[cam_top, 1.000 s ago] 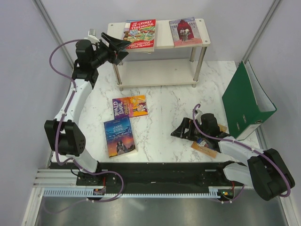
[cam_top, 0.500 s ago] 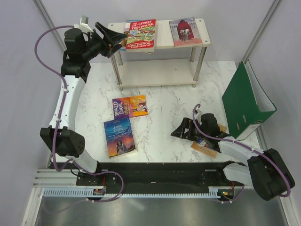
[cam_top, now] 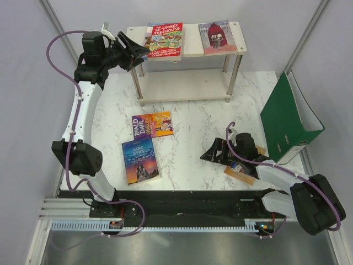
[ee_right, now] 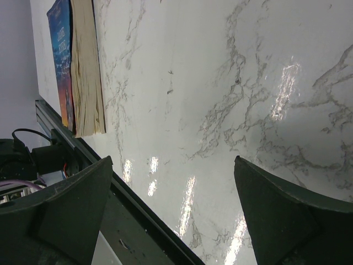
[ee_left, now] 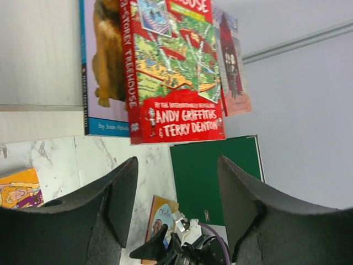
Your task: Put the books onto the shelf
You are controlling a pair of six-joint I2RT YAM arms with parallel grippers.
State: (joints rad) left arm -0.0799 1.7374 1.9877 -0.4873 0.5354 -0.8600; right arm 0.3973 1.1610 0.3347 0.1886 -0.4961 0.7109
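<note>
Left arm (cam_top: 77,118) stretches high over the far left corner of the table (cam_top: 190,118), left gripper (cam_top: 140,58) jaws parted. Right gripper (cam_top: 211,153) lies low near the near edge, jaws spread wide.

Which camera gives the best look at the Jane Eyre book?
Top external: the Jane Eyre book lies cover-up on the table, whole and unobstructed. Right wrist catches only its page edges and a sliver of cover. Left wrist doesn't show it.

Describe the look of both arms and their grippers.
Both arms match: the left arm and right arm have white links between bulky black joint housings, with a purple cable looping along each. The left gripper and right gripper have broad matte black fingers tapering to tips. No markings are visible.
</note>
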